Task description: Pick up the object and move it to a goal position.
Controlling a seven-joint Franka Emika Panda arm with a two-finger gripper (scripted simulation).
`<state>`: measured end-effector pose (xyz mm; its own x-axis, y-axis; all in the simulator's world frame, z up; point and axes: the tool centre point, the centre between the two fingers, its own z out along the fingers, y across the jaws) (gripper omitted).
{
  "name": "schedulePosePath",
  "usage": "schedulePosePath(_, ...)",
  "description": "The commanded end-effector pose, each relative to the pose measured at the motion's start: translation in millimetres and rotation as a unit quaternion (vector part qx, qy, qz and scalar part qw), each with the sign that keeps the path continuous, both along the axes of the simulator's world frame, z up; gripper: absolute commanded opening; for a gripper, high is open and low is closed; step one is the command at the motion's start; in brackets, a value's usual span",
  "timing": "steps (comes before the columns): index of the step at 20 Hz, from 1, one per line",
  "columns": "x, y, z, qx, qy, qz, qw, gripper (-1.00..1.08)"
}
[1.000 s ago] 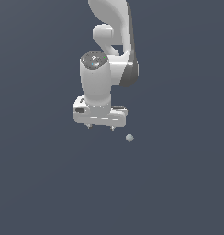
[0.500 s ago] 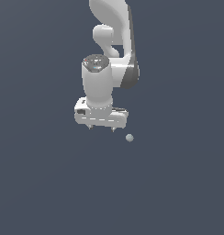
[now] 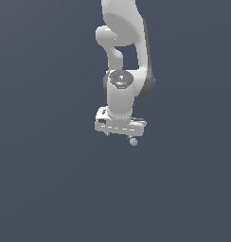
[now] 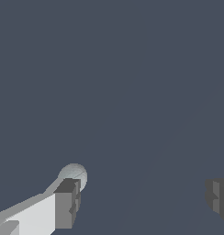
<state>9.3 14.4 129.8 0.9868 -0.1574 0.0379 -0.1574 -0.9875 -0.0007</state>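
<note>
— Anything at the exterior view's left?

— Only flat dark grey-blue ground, bare of detail. No telling from these renders whether worktop or floor.

— And toward the middle?

— White arm [image 3: 123, 56] coming down from the top edge, bending at a rounded joint, ending in a broad crossbar. Under that bar, the claw [image 3: 122, 135], pointing straight down.

— Spread or shut?

— Spread wide. In the wrist view, one dark pad [image 4: 68, 203] on a pale finger at one side, the other pad [image 4: 219, 196] far across at the opposite edge, plain grey ground between them. Gripping nothing.

— The object?

— Tiny pale grey-white ball [image 3: 133, 141], smooth, seen just below the crossbar's end toward the exterior view's right. In the wrist view the ball [image 4: 75, 175] peeks out right behind the tip of the first pad, partly covered by it. Not in the gap between the pads. Touching the pad or merely close behind: cannot tell.

— Further right?

— Same featureless grey-blue, out to the edge.
</note>
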Motion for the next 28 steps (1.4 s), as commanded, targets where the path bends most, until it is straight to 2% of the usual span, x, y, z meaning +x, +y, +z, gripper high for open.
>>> schedulePosePath(1,-5.4,22.2,-15.3,0.001,0.005,-0.007,1.0,1.0)
schedulePosePath(6,-16.3,56.7,-39.6,0.003,0.012,-0.019,0.9997,1.0)
schedulePosePath(12,-25.3,79.4,-55.6,0.003,0.018,-0.026,0.9995,1.0)
schedulePosePath(21,-27.1,83.0,-63.3,0.003,0.019,-0.027,0.9995,1.0)
schedulePosePath(28,-28.4,83.3,-95.0,0.003,0.019,-0.028,0.9994,1.0)
